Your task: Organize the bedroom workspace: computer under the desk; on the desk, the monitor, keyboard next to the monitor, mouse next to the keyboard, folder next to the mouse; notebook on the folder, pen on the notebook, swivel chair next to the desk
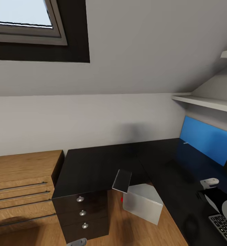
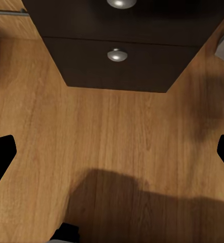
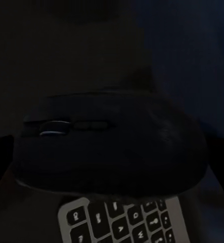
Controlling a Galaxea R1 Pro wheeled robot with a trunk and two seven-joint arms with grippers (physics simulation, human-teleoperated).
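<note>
1. Two grippers: your right gripper [image 1: 209,182] sits over the black desk [image 1: 103,167], far right; grasp undeterminable; mouse [image 3: 112,147] lies dark, touching the keyboard [image 3: 127,223].
2. Your left fingers [image 2: 0,157] spread wide, empty, above floor [image 2: 112,147] near the drawers [image 2: 117,55].

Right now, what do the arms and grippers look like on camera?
In the head view the right gripper end is a light grey bracket on a black wrist body with a grey rounded link. In the left wrist view the left gripper's fingers are plain black, with no visible markings or cables.
</note>
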